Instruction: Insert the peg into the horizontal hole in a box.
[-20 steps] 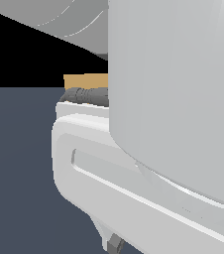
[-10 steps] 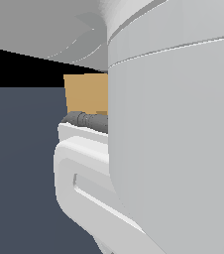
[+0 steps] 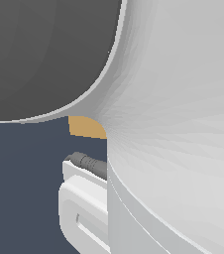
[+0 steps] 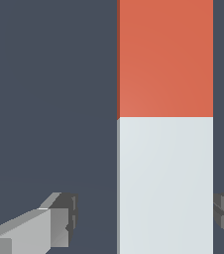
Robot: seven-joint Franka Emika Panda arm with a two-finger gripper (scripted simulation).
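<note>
Fingers of the gripper stand spread wide in the wrist view, one dark pad on either side of the peg, and neither pad touches it; the jaws hold nothing. One finger shows a clear strip of floor between its pad and the bar, while the other sits much nearer the bar's far edge, so the bar is off-centre in the gap.

Judging from this, the step in hand is the grasp. To do it well, the arm would likely need to shift until the bar lies midway between the pads, keep the pads square to its long faces, come down over the pale grey-white half, and only then close, so the bar is not nudged or skewed as the pads meet it.

Between the fingers, the peg is a long square-section bar, its nearer half pale grey-white, its farther half orange-red, with a sharp straight seam across and one narrow shaded side face showing.

Farther off, in the exterior view, only a small tan patch of the box peeps past the arm's white casing; its hole is hidden
</note>
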